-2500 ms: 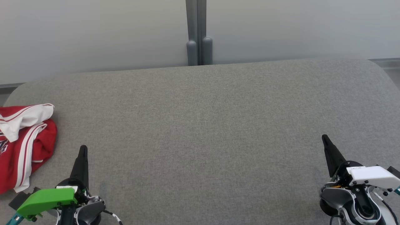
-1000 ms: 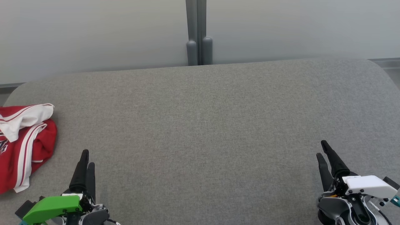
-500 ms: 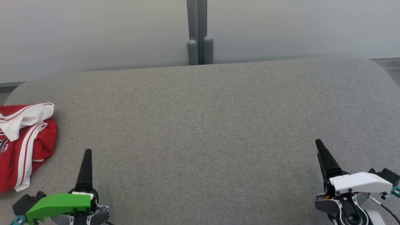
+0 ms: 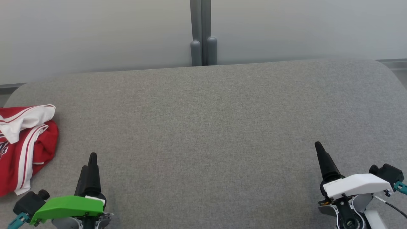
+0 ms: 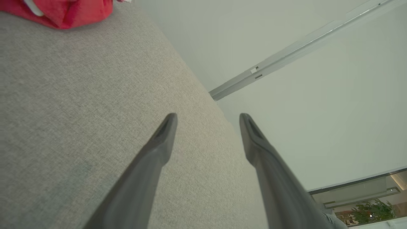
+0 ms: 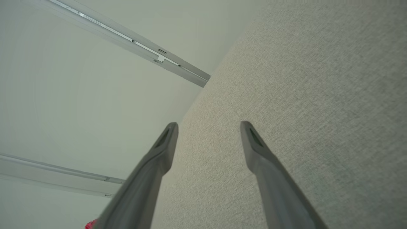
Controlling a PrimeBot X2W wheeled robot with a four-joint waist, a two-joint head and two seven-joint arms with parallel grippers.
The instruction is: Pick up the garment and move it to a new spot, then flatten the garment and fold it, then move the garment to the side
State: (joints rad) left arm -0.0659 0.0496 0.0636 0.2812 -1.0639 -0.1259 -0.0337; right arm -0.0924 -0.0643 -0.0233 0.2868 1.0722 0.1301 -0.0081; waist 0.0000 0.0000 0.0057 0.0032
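A wide grey fabric surface (image 4: 203,127) with rounded far corners spreads out in front of the robot. Behind it is a pale wall (image 4: 95,31) with a grey post (image 4: 201,31) at its middle.

The garment (image 4: 22,146) is red with white stripes and a white panel. It lies crumpled in a heap at the far left edge of the surface, partly cut off by the left border of the head view.

The left gripper (image 4: 88,162) sits at the lower left of the head view under a green cover (image 4: 66,206). Its dark fingers point away from the robot. It is to the right of the garment and a little closer to the robot, near it but not touching. In the left wrist view, the gripper's (image 5: 208,116) two fingers are spread wide over bare fabric, holding nothing. The red edge of the garment (image 5: 63,12) shows at the top left corner of that view.

The right gripper (image 4: 319,149) sits at the lower right of the head view under a white cover (image 4: 356,186), well apart from the garment on the other side of the surface. In the right wrist view, its (image 6: 209,124) fingers are also spread wide and hold nothing. The fabric lies to their right and the pale wall to their left.
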